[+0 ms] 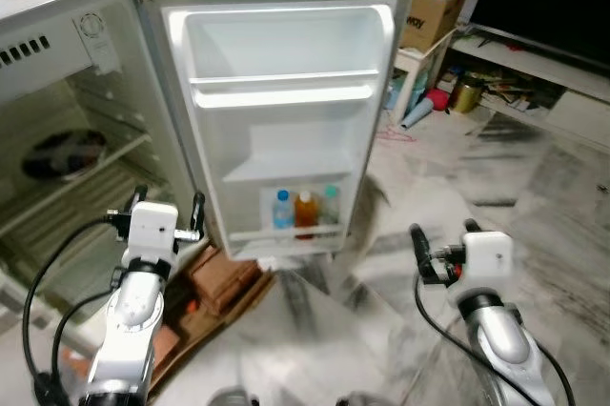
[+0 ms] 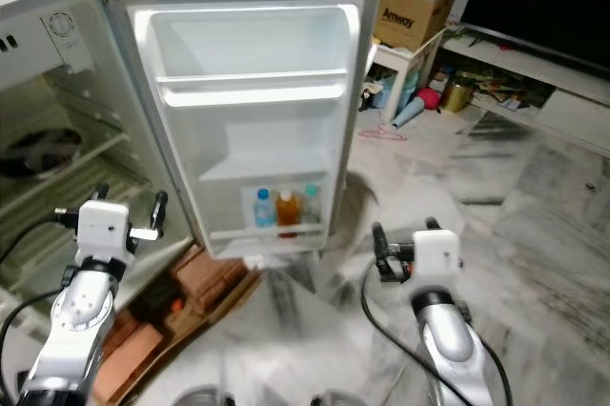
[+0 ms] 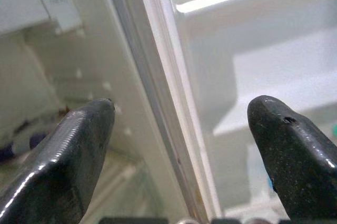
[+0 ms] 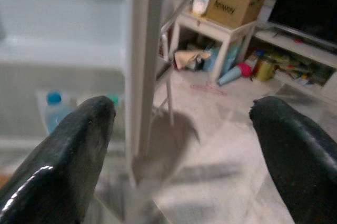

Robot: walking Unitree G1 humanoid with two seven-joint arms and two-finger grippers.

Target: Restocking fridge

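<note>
White fridge door (image 1: 286,111) stands swung wide. Its lowest door shelf carries three bottles: blue-capped clear (image 1: 282,211), orange (image 1: 305,211), green-capped (image 1: 329,204). Left claw (image 1: 169,211), fingers spread and empty, is raised near the door's hinge edge; its wrist view adds the wire racks inside the fridge. Right claw (image 1: 441,246), also spread, empty; its wrist view adds the door's outer edge, with a brown cardboard box (image 4: 235,4) on a small white tabletop (image 4: 216,27) beyond.
</note>
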